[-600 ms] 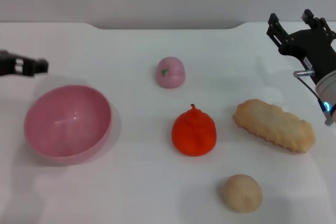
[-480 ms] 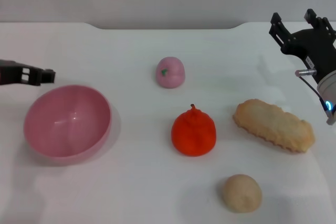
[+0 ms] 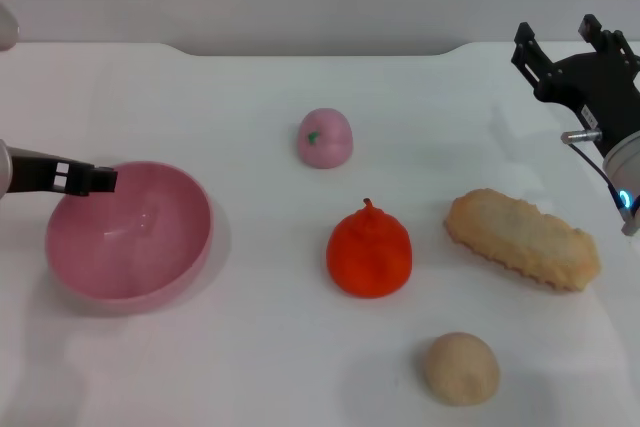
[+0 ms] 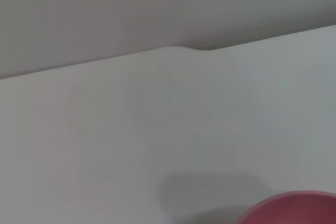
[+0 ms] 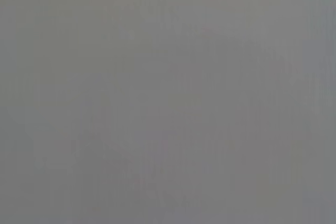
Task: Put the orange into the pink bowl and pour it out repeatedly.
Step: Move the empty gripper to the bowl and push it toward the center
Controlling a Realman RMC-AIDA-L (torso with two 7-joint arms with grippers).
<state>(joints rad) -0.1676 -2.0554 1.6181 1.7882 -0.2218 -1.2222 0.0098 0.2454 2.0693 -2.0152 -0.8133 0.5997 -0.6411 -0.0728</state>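
A white table is carrying three extra items. A pale pink fruit with a green spot is lying at 12 o'clock, a ridged tan bread piece at 3 o'clock, a beige ball at 5 o'clock.

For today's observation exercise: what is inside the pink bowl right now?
The pink bowl holds no fruit; its visible inside is bare. The left gripper reaches over its far rim, hiding a small part. The orange sits on the table.
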